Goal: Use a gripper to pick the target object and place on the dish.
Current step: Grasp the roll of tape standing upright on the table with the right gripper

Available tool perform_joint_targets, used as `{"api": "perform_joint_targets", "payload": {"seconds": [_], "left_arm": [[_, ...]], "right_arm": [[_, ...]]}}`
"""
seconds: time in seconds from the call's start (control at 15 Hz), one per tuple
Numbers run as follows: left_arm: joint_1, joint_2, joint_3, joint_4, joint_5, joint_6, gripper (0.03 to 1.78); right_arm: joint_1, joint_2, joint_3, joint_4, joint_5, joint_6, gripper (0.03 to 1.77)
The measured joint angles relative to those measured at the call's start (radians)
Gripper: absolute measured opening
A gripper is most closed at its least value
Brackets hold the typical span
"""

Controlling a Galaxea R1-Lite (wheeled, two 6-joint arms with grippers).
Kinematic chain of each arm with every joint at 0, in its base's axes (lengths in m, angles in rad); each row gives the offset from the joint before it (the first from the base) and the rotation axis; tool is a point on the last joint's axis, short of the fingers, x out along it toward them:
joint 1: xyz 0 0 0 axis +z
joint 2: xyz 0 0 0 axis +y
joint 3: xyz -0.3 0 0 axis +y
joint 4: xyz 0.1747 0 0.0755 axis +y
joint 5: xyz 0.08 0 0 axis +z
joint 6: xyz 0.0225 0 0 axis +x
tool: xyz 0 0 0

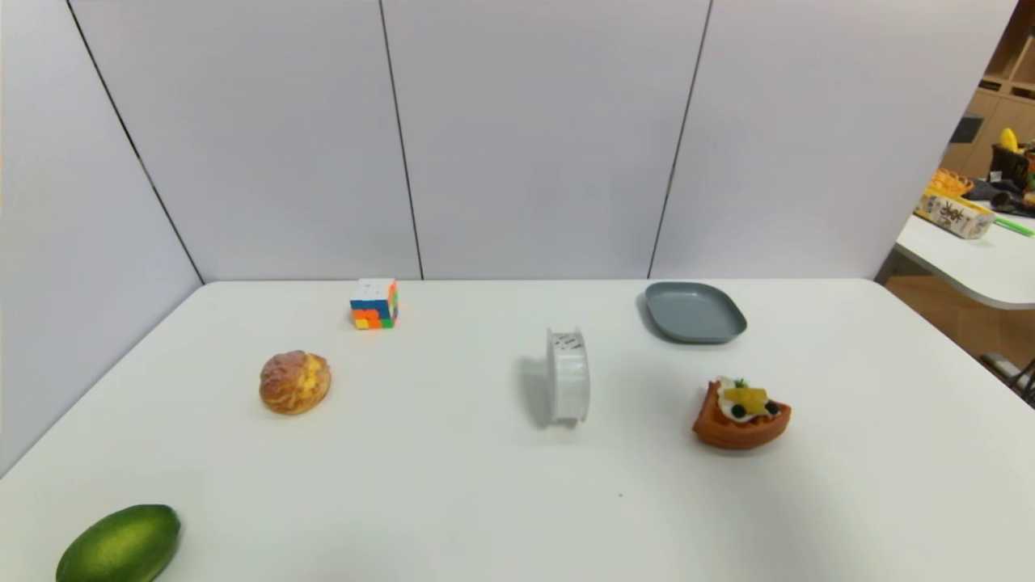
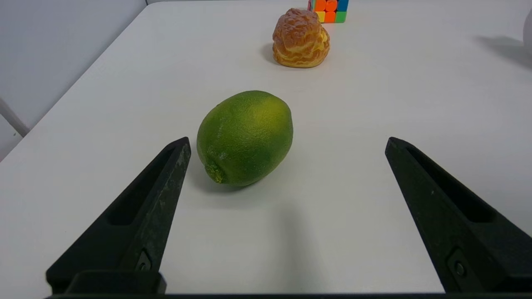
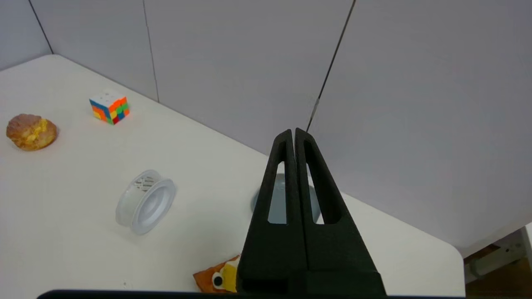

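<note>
Lime (image 1: 119,546) lying lower left of head frame. White disc (image 1: 568,375) standing on edge mid-frame, dish (image 1: 694,311) upper right, apart. Left gripper (image 2: 286,145) gaping; right gripper (image 3: 294,135) pressed together. Disc likely rolling if nudged.

White table (image 1: 453,501), backed by pale wall panels. Here is what you have lying on it. Near the middle, the white disc (image 1: 568,374) stands on its edge, rim to the surface. Behind it and to the right, near the back edge, the grey-blue dish (image 1: 694,312) sits flat. In front of the dish, a waffle piece with fruit topping (image 1: 741,414). On your left half: a multicoloured cube (image 1: 374,304) toward the back, a cream puff (image 1: 294,381) nearer, and a green lime (image 1: 120,546) at the front left corner. All items sit well apart.
</note>
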Motion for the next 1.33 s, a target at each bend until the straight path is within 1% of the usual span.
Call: {"api": "perform_joint_targets", "payload": {"seconds": [0.13,0.33,0.67,0.8,0.93,1.0,1.07,1.13,1.2,1.33], "left_arm": [[0.0,0.0,0.0,0.0,0.0,0.0,1.69],[0.0,0.0,0.0,0.0,0.0,0.0,1.69],[0.0,0.0,0.0,0.0,0.0,0.0,1.69],[0.0,0.0,0.0,0.0,0.0,0.0,1.69],[0.0,0.0,0.0,0.0,0.0,0.0,1.69],[0.0,0.0,0.0,0.0,0.0,0.0,1.69],[0.0,0.0,0.0,0.0,0.0,0.0,1.69],[0.0,0.0,0.0,0.0,0.0,0.0,1.69],[0.0,0.0,0.0,0.0,0.0,0.0,1.69],[0.0,0.0,0.0,0.0,0.0,0.0,1.69]], "right_arm": [[0.008,0.035,-0.018,0.047,0.008,-0.013,0.05],[0.05,0.088,-0.11,0.159,0.013,-0.018,0.05],[0.144,0.183,-0.316,0.456,0.007,-0.029,0.05],[0.172,0.207,-0.341,0.529,0.007,-0.086,0.05],[0.188,0.22,-0.343,0.565,0.008,-0.144,0.05],[0.2,0.226,-0.346,0.577,0.008,-0.153,0.05],[0.209,0.229,-0.343,0.588,0.008,-0.164,0.22],[0.212,0.23,-0.332,0.593,0.007,-0.194,0.41],[0.214,0.23,-0.326,0.596,0.005,-0.226,0.56],[0.217,0.233,-0.322,0.599,0.005,-0.234,0.82]]}}
